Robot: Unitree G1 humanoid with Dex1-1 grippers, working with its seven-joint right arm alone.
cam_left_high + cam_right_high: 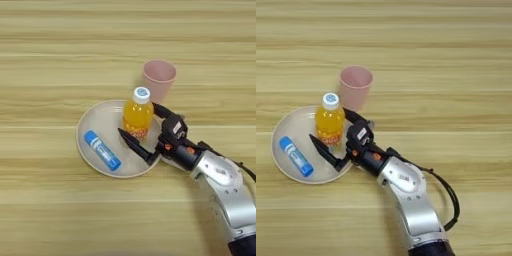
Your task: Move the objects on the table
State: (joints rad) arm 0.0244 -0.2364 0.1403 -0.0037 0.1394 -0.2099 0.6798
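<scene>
Bottle (137, 114) stands upright on the plate (95, 125), right gripper (145, 127) spread wide around it, gripping nothing; pink cup (159, 78) just beyond. Right eye: fingers flank bottle; they are opening.

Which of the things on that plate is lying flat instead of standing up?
The blue tube with the white label, lying flat on the plate. The orange-drink bottle stands upright between the gripper's fingers.

One bottle (138, 114), one cup (159, 78), one plate (92, 127), one blue tube (102, 150).
</scene>
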